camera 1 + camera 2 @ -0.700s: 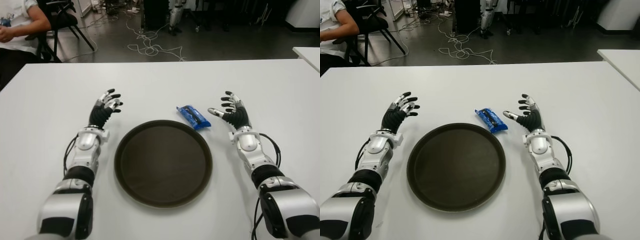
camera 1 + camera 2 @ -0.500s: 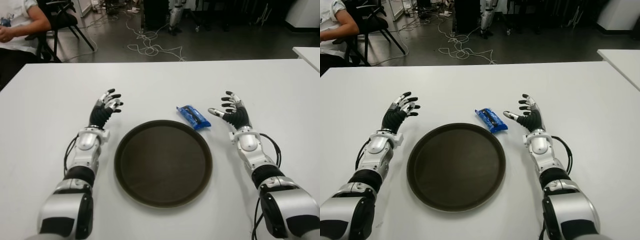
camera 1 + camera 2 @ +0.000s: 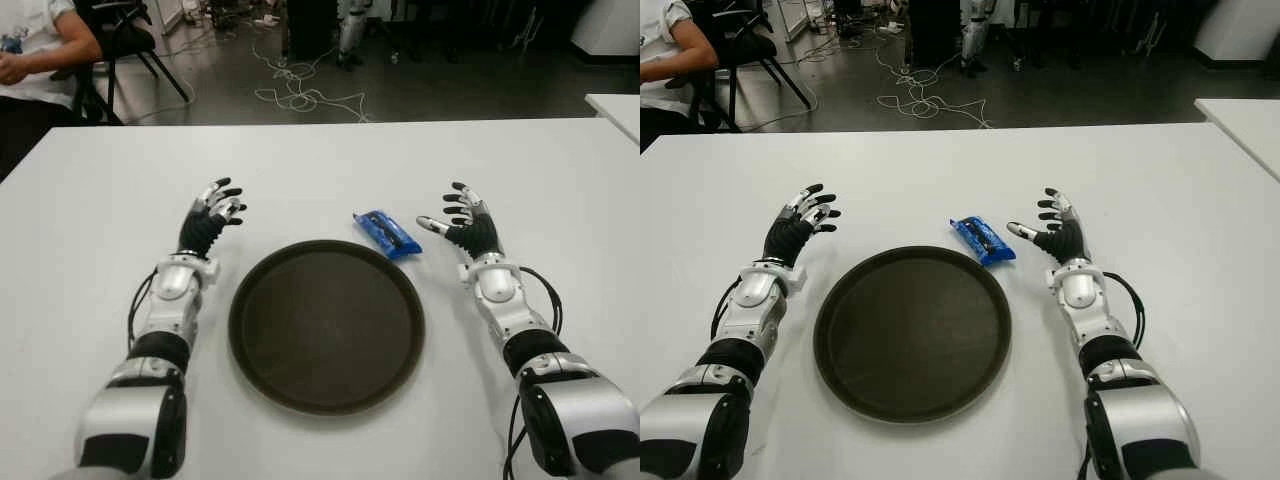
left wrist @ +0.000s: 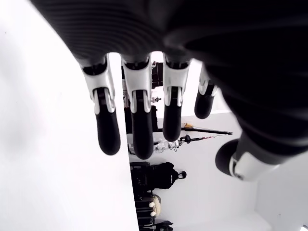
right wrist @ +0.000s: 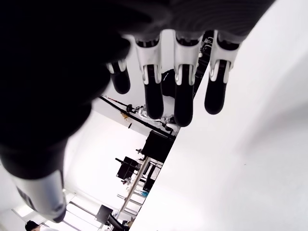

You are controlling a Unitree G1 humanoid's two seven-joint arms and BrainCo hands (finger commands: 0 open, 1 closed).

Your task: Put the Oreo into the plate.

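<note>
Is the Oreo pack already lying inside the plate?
No, the Oreo pack lies on the white table just beyond the plate rim, near the open right hand.

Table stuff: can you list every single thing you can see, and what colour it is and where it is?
Oreo pack: one, blue, on the table just past the plate's far right rim, not in it.
Plate: one, dark brown, round, middle of the table between the two arms, nothing in it.
Table: one, white, under everything.
Second table: one, white, corner at far right.
Cables: a tangle, white, on the dark floor beyond the table.
Chair: one, black, far left.
Person: one, white top, seated far left.
Left hand: black and silver, fingers spread, left of the plate.
Right hand: black and silver, fingers spread, right of the Oreo pack.
</note>
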